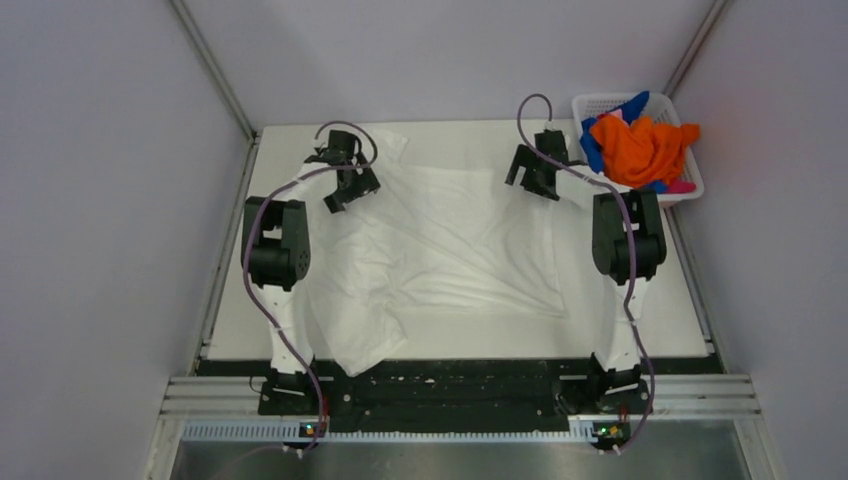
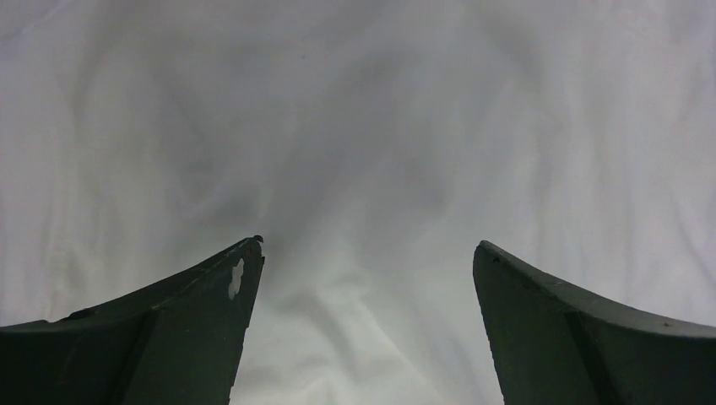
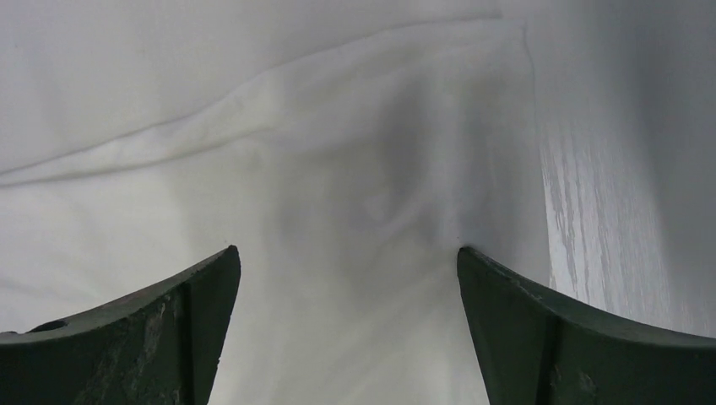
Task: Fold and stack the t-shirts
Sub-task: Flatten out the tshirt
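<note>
On the table [image 1: 650, 300], centre: white t-shirt [image 1: 450, 240], spread out but wrinkled, one bunched part trailing toward 7 o'clock at the near edge. Left gripper [image 1: 350, 188] sits over the shirt's 10 o'clock corner, fingers [image 2: 211, 295] wide apart, only cloth below. Right gripper [image 1: 535, 175] is at the shirt's 2 o'clock edge, jaws likewise apart, with a fold and bare tabletop beneath. Basket [image 1: 600, 100] at the table's 2 o'clock corner holds a heaped orange t-shirt [image 1: 645, 148], a blue t-shirt [image 1: 630, 105], and a bit of pink t-shirt [image 1: 682, 187].
</note>
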`<state>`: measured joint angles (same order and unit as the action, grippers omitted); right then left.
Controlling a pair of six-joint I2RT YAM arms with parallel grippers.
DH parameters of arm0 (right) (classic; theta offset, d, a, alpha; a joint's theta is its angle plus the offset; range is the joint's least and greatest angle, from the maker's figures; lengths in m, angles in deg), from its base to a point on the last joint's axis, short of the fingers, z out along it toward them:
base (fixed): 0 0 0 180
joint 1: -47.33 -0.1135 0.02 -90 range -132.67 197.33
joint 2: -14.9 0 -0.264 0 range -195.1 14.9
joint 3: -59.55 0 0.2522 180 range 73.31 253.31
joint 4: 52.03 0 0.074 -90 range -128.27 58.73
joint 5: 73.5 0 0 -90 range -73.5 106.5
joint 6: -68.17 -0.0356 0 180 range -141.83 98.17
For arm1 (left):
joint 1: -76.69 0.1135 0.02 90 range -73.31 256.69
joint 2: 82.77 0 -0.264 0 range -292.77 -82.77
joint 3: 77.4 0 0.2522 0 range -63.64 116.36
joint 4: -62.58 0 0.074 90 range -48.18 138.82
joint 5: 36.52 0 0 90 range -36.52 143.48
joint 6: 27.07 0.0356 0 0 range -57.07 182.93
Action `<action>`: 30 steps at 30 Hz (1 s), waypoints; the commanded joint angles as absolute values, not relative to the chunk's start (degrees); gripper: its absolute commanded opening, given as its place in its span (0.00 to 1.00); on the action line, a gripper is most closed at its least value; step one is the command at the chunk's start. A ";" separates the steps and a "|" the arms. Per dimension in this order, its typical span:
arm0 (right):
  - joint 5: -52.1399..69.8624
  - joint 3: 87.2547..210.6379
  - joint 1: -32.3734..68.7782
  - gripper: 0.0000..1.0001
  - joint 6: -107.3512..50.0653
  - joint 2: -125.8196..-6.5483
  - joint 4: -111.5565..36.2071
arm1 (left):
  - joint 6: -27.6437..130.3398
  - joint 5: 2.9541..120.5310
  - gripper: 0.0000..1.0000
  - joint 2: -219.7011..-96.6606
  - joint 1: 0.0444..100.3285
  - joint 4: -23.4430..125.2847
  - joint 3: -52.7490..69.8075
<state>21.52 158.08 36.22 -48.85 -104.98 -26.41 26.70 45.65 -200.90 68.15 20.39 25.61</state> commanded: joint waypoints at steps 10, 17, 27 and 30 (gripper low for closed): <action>18.70 170.86 39.68 0.99 -47.97 -117.82 -20.85 | 25.41 53.21 0.99 -216.40 72.04 17.33 42.69; 18.37 178.77 41.13 0.99 -46.81 -122.44 -20.42 | 26.21 55.88 0.99 -220.87 72.82 16.68 51.81; 20.79 171.38 39.37 0.99 -46.16 -107.09 -20.77 | 27.95 61.81 0.99 -204.12 71.85 18.02 43.04; 21.80 162.61 38.04 0.99 -47.55 -99.00 -20.46 | 27.75 61.06 0.99 -193.70 70.45 18.77 32.20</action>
<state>19.33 169.95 39.65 -46.45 -111.62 -22.35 27.05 59.48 -209.62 72.04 17.44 40.52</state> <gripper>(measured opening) 0.986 0.991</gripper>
